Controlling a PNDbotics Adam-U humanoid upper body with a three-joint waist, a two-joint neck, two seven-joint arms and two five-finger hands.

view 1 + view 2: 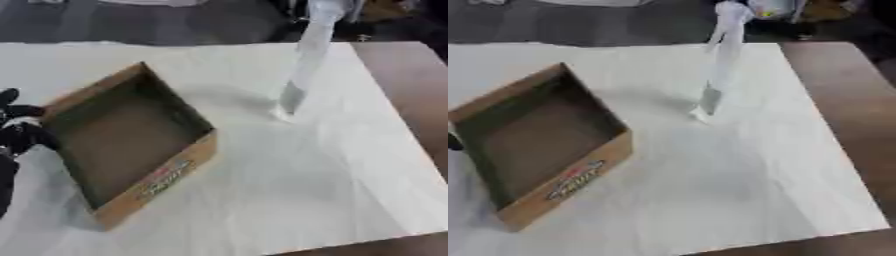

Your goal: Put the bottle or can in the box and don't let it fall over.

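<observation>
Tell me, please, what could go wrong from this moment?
1. The left robot hand sits right beside the left wall of the empty cardboard box. It might nudge the box across the white cloth.
2. No bottle or can shows clearly. A blurred grey-tipped white shape reaches down right of the box, so a grasp there might miss.

Desk (350, 170) covered with a white, lightly creased cloth (737, 180); bare brown wood showing along the right edge and near corner. Beyond the far edge, dark grey floor (131, 22). At top right, blurred clutter with a yellowish patch (776, 9), too indistinct to identify.
</observation>
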